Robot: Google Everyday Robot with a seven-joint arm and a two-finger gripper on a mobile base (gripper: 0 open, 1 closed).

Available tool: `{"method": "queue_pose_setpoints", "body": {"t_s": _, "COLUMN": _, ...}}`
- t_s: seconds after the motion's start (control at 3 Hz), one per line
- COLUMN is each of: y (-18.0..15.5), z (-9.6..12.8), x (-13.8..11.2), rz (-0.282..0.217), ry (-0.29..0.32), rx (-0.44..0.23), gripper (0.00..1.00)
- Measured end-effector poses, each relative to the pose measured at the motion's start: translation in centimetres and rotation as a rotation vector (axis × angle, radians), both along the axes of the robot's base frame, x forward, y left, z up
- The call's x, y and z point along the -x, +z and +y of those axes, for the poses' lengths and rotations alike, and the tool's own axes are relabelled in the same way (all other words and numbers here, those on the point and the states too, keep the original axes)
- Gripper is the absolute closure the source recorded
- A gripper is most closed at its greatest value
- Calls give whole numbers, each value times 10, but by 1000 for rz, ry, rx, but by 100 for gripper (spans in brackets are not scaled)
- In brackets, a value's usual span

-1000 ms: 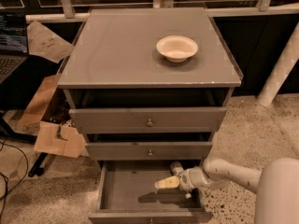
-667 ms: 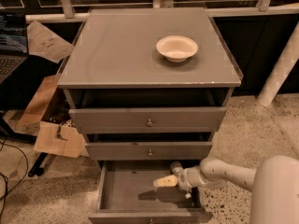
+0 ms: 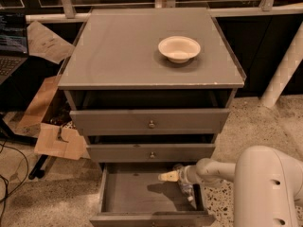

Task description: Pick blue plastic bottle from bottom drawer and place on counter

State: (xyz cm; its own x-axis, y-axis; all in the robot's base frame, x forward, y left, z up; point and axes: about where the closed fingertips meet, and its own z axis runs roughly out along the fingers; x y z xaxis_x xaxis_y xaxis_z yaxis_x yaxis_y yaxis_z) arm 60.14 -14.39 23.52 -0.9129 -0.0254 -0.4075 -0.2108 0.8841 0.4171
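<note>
View from above and in front of a grey 3-drawer cabinet. Its counter is flat, glossy grey, w/ a lighter worn front edge. A white bowl stands upright on the counter, R of centre, a little toward the front. The top drawer and mid drawer are each out a little, each w/ a small round knob at centre. The btm drawer is pulled far out, showing a plain grey floor.

A white arm comes from a big rounded white robot body at lower R and reaches L into the btm drawer. The gripper is at the arm's end, pale yellowish tip pointing L, above the R half of the drawer floor, w/ its shadow on the floor below. It is not grasping anything; cannot tell whether it is open or closed.

The bottle is in the btm drawer by the R wall: clear, pale, lying approx front-to-back. The gripper's wrist crosses over it and hides part of it. Whether gripper & bottle touch cannot be told.

Around the cabinet: a laptop at far L, cardboard on the floor at L, a white pole leaning at R.
</note>
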Motion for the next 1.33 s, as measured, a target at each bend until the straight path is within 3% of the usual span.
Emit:
{"method": "queue_pose_setpoints", "body": {"t_s": 0.33, "y": 0, "z": 0, "x": 0, "rz": 0, "ry": 0, "rx": 0, "gripper": 0}}
{"method": "queue_pose_setpoints", "body": {"t_s": 0.67, "y": -8, "z": -4, "x": -6, "rz": -20, "ry": 33, "rx": -36, "gripper": 0}}
{"method": "queue_pose_setpoints", "body": {"t_s": 1.0, "y": -31, "z": -25, "x": -14, "rz": -60, "ry": 130, "rx": -72, "gripper": 0}}
{"method": "queue_pose_setpoints", "body": {"t_s": 1.33, "y": -31, "z": -25, "x": -14, "rz": -61, "ry": 130, "rx": -71, "gripper": 0}}
